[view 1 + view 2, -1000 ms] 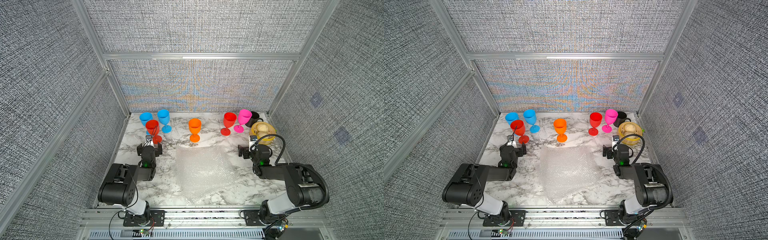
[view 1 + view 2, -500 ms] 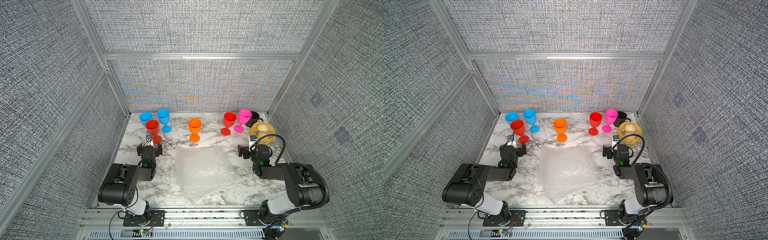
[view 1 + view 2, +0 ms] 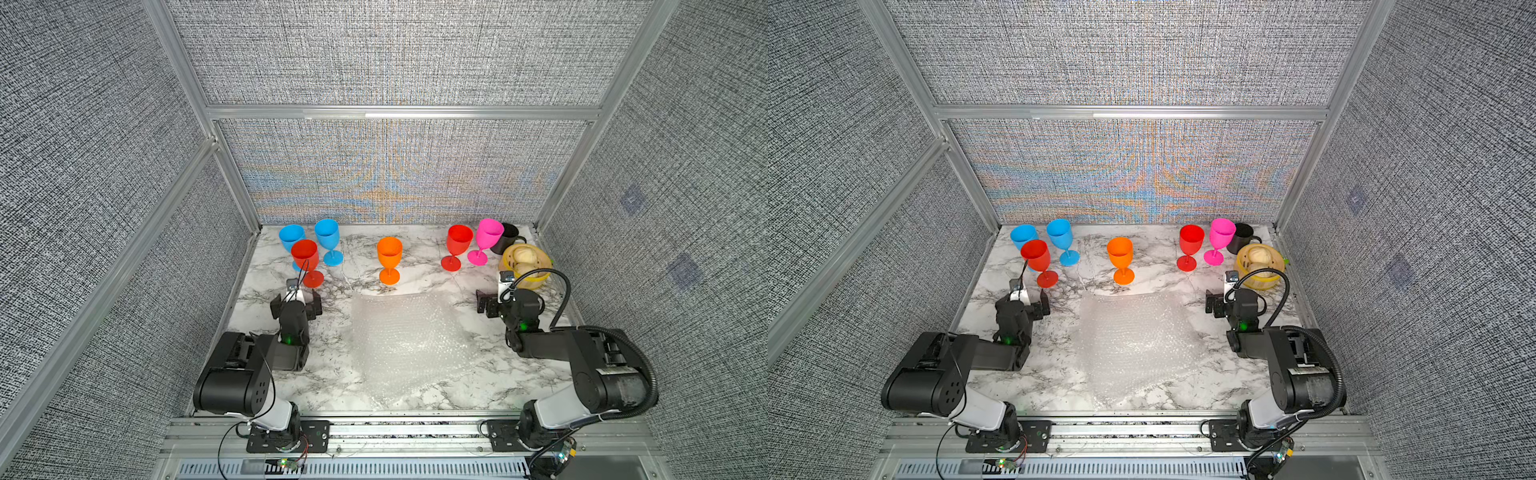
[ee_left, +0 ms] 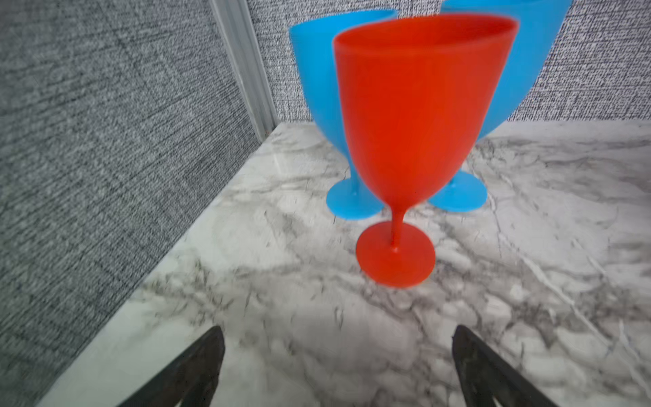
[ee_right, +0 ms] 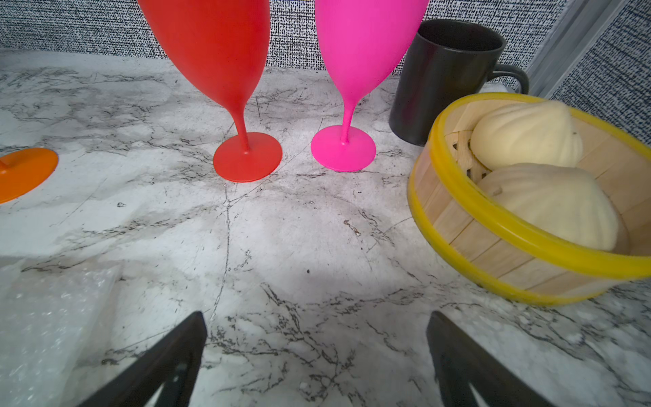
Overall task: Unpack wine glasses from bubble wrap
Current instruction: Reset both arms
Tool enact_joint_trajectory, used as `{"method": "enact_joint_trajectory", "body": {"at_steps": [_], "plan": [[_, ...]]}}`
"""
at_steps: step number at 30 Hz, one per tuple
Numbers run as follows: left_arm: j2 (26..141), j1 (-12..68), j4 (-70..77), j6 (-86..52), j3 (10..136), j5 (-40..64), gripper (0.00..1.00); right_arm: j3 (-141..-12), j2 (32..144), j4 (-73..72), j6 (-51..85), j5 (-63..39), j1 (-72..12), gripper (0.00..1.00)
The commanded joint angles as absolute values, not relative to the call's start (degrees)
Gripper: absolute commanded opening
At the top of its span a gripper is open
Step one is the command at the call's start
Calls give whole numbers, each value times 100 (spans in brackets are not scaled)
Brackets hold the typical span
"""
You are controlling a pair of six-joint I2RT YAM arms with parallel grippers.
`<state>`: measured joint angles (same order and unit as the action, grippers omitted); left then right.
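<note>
Only the left arm has shifted slightly over the last second: the left gripper (image 4: 336,329) and right gripper (image 5: 315,313) stay spread wide and empty, so the unpacking looks finished. The six smooth, matte plastic wine glasses (image 3: 389,253) stand bare and upright. A red goblet (image 4: 415,105) is just ahead of the left fingers (image 4: 197,366) and a pink goblet (image 5: 359,45) ahead of the right, while the crinkly, dimpled bubble wrap (image 3: 409,345) lies flat between both grippers.

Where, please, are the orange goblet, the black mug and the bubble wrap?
orange goblet (image 3: 389,253): in a top view, its bowl.
black mug (image 5: 440,81): right wrist view, its side wall.
bubble wrap (image 3: 1138,345): in a top view, mid-sheet.
</note>
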<state>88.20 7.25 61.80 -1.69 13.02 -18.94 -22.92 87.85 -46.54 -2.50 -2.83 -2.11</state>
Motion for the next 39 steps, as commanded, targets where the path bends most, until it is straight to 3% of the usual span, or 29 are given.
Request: {"method": "enact_joint_trajectory", "body": {"at_steps": [1, 3, 6, 7, 15, 20, 39], "plan": [[9127, 696, 7995, 200, 907, -1180, 100, -2307, 8774, -4747, -255, -220, -214, 99], [9133, 712, 7614, 177, 1150, -1324, 100, -2310, 8777, -4746, -255, -220, -211, 99], [8798, 705, 4937, -221, 2317, -1968, 100, -2311, 8778, -4746, -259, -220, -211, 99], [8726, 692, 4772, -260, 2325, -1871, 100, -2312, 8780, -4748, -255, -223, -213, 99], [9175, 729, 7788, -63, 1110, -1937, 100, -2304, 8778, -4747, -255, -227, -213, 99], [8785, 728, 5407, -123, 2062, -1807, 100, -2309, 8779, -4748, -255, -225, -213, 99], [8989, 717, 5234, -118, 2288, -1827, 100, -2307, 8778, -4748, -254, -220, -212, 99]]}}
